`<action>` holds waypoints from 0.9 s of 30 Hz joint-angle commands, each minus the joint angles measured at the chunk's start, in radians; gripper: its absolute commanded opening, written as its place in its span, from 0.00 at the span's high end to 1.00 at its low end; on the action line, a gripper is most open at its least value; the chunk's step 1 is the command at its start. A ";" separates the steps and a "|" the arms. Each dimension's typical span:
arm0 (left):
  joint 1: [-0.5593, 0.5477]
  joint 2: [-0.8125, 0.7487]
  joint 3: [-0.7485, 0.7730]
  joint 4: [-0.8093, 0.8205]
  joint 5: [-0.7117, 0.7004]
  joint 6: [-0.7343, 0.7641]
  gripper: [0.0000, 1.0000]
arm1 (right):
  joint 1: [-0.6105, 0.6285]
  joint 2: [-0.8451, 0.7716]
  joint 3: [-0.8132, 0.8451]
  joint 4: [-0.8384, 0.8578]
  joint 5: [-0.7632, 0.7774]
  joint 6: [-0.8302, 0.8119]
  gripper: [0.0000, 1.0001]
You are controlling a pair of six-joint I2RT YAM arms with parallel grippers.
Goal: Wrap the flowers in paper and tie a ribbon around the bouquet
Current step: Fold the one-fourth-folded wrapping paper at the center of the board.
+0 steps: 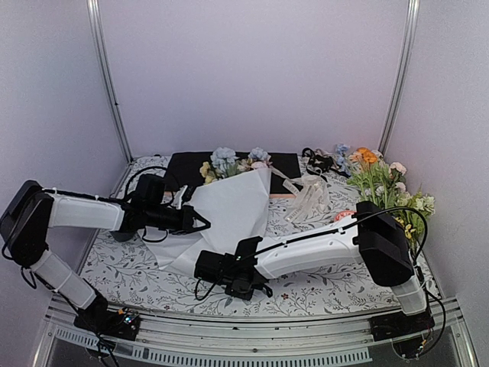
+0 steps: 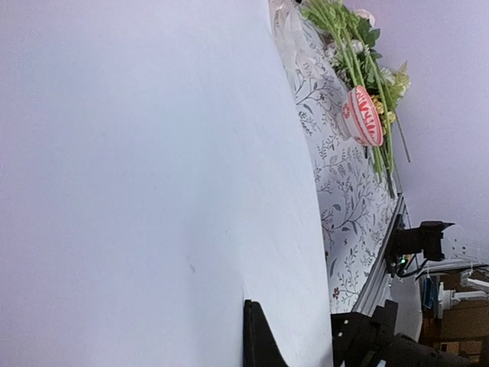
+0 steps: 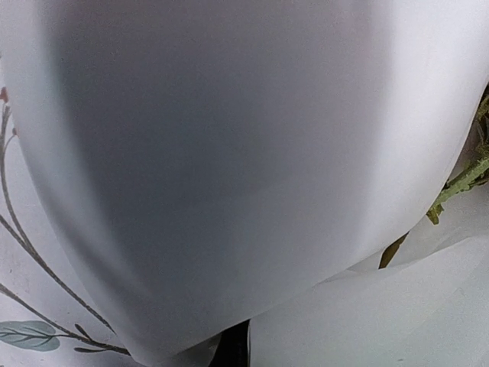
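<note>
White paper (image 3: 229, 153) hard up against both wrist lenses, smooth and plain, with one green stem (image 3: 458, 187) poking out at the right edge of the right wrist view. From above, a half-made cone across the patterned tablecloth (image 1: 321, 287), wide end toward the back wall, narrow end toward the arms. Inside it, flowers (image 1: 233, 160), blue, pink and pale yellow heads showing past the top edge, above a black sheet (image 1: 183, 162).

At the cone's left flank, left gripper (image 1: 200, 222), jaws pressed together, apparently nipping the sheet's edge. At the narrow lower end, right gripper (image 1: 205, 267), jaws likewise closed, seemingly on the paper there.

Cream ribbon (image 1: 309, 200) loose on the cloth to the right of the cone, one strand reaching its upper right corner, apart from both arms. Farther right, spare orange and yellow sprigs (image 1: 382, 180) and a red-and-white disc (image 2: 363, 115).

Judged progress: wrapping under way, not finished. One flap folded across, overlap not secured. Left to do: closing the cone around the stems, then fetching the ribbon and tying it.
</note>
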 commanded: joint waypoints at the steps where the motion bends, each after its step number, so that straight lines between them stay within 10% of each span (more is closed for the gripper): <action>1: 0.037 0.077 -0.006 -0.013 -0.043 0.060 1.00 | -0.006 0.047 -0.084 -0.056 -0.090 0.012 1.00; 17: 0.049 0.301 0.025 0.033 -0.066 0.115 1.00 | -0.010 -0.157 -0.189 -0.021 -0.097 0.047 0.36; 27: 0.050 0.336 0.027 0.059 -0.076 0.126 1.00 | -0.030 -0.574 -0.327 0.160 -0.577 -0.034 0.21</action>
